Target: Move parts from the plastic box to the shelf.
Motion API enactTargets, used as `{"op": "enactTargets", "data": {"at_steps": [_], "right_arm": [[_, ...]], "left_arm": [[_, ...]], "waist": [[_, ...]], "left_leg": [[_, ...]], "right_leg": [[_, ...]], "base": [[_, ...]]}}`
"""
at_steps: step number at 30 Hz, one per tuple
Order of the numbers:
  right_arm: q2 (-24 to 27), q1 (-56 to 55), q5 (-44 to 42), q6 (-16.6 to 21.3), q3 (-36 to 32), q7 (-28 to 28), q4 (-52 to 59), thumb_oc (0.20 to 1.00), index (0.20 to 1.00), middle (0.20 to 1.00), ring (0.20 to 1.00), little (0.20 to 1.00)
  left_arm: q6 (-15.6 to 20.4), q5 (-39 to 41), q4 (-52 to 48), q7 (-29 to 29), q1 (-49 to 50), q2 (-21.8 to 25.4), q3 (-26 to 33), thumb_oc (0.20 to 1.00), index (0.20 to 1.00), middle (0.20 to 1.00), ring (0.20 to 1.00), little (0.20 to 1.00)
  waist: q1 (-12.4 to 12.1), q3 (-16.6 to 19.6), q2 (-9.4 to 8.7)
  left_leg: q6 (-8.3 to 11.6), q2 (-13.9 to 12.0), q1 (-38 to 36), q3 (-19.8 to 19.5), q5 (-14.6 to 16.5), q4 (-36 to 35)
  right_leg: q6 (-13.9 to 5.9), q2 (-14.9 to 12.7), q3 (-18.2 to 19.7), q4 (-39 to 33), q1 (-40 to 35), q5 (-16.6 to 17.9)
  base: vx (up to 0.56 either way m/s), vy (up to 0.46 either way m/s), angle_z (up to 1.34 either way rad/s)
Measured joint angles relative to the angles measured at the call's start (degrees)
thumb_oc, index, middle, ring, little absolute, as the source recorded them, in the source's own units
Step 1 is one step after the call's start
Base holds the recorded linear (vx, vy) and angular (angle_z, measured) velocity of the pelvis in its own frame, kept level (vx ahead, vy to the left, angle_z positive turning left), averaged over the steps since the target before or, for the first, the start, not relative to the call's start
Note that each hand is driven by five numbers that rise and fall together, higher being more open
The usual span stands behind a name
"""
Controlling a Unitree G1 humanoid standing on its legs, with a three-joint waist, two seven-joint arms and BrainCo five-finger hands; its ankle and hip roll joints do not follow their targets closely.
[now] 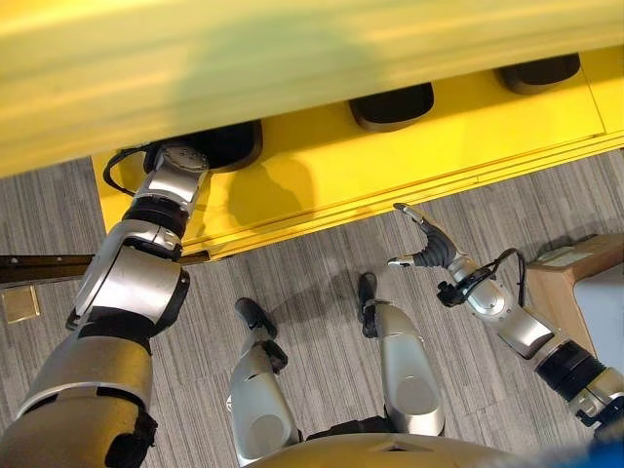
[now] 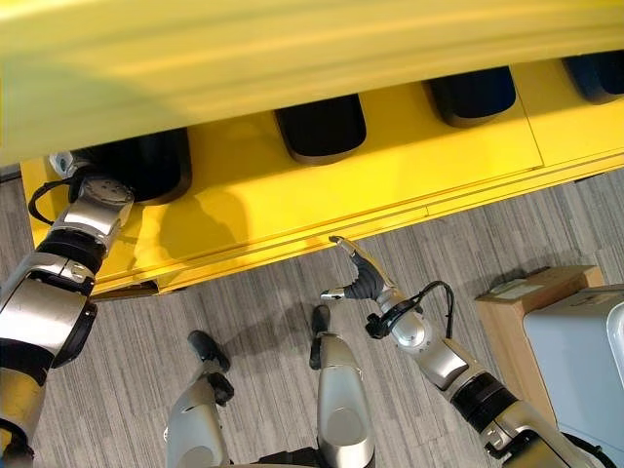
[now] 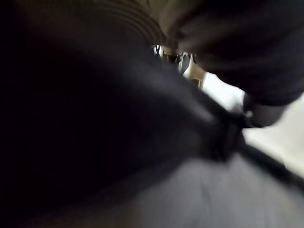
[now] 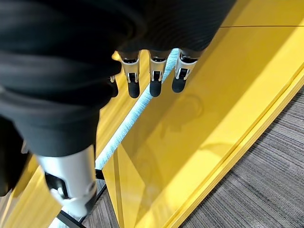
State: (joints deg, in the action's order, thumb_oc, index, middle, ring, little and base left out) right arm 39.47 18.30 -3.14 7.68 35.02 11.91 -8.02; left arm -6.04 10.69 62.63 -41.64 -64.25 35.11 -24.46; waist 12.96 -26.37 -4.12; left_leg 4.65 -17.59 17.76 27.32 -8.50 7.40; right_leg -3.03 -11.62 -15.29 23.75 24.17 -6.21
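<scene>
Three dark, rounded black parts (image 1: pixel 392 105) sit in a row on the lower board of the yellow shelf (image 1: pixel 468 136) in the left eye view, the leftmost one half hidden behind the left wrist. The left arm rises from the lower left, and its left hand (image 1: pixel 174 156) reaches in under the upper yellow board at that leftmost part (image 1: pixel 234 144); its fingers are hidden there, so whether they are curled or straight cannot be told. The right arm comes in from the lower right, stretched toward the shelf's front edge, and the right hand (image 1: pixel 426 244) hangs above the grey striped carpet floor (image 1: pixel 312 263) with fingers straight, thumb apart and nothing in it. A pale grey plastic box (image 1: pixel 603 312) stands at the right edge beside a brown cardboard carton (image 1: pixel 565 268). From the right eye view the same layout shows a fourth dark part at the far right end of the shelf, and the right hand's fingertips lie just short of the yellow edge, not touching it. In the left wrist view, dark blurred shapes lie very close, and nothing can be made out. The right wrist view shows the right hand's dark-tipped fingers (image 4: pixel 155 88) relaxed in a row over the yellow board, holding nothing.
</scene>
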Motion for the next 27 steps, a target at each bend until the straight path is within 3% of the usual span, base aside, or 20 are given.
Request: {"op": "enactTargets", "data": {"at_steps": [21, 27], "right_arm": [[0.0, -0.11, 0.58, -0.5, 0.0, 1.79, -0.01, 1.0, 1.0, 1.0, 1.0, 1.0], [-0.02, -2.19, 0.95, -0.49, -0.01, 1.95, 0.07, 1.0, 1.0, 1.0, 1.0, 1.0]], "left_arm": [[0.82, 5.33, 0.53, -2.04, 0.47, -0.97, 2.25, 1.0, 1.0, 1.0, 1.0, 1.0], [4.82, 6.83, -2.98, -2.49, 6.63, -3.08, 4.88, 1.0, 1.0, 1.0, 1.0, 1.0]], "waist": [[-0.15, 0.7, -1.05], [-0.98, 2.6, -0.87]], "left_leg": [[0.0, -0.04, -0.26, -0.04, 0.0, 0.63], [-0.01, -0.06, -0.82, -0.03, 0.0, 0.61]], "right_leg": [[0.06, -0.1, 0.26, 0.44, -0.22, 0.04], [0.03, -0.07, 0.25, 0.23, -0.81, 0.02]], "base": [[0.0, 0.0, 0.0], [0.0, 0.0, 0.0]]}}
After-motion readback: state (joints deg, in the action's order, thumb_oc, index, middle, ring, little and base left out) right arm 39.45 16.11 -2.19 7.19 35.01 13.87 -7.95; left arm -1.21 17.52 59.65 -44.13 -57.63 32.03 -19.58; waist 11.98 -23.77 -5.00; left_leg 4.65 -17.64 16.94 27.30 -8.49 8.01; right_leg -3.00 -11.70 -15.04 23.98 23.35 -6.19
